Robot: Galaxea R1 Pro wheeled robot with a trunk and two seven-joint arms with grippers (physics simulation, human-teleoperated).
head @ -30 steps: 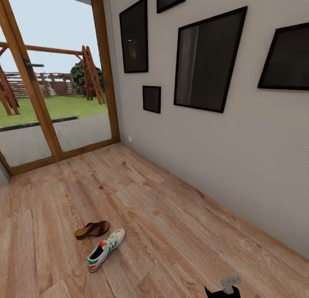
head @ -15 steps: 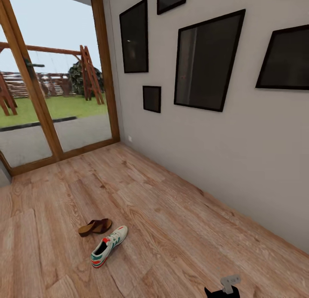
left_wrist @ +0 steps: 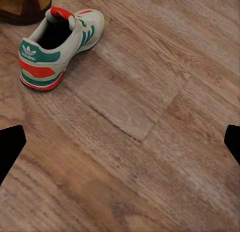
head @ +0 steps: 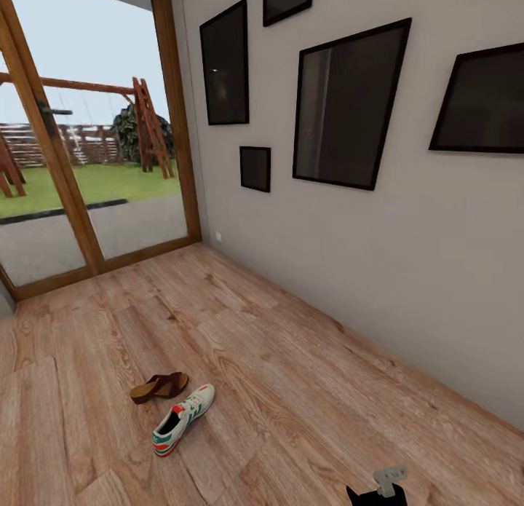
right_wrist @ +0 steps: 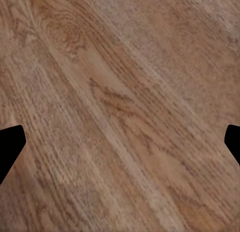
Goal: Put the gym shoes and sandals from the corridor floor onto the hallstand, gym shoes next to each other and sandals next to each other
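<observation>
One cream-white gym shoe (head: 183,419) with green stripes and one brown sandal (head: 159,386) lay just beside each other on the wood-plank floor (head: 291,389) while your view barely shifted; both grippers (left_wrist: 120,142) (right_wrist: 120,142) stood spread, empty.

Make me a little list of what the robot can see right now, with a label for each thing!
place: corridor with a wood plank floor
gym shoe: one sneaker lying on the floor, heel toward the robot
sandal: one brown sandal on the floor just beyond the sneaker, close beside it
wall: grey, with dark picture frames
door: glass door with a wooden frame, garden outside
left gripper: jaws wide apart, empty, above bare floor near the sneaker
right gripper: jaws wide apart, empty, over bare floor
</observation>
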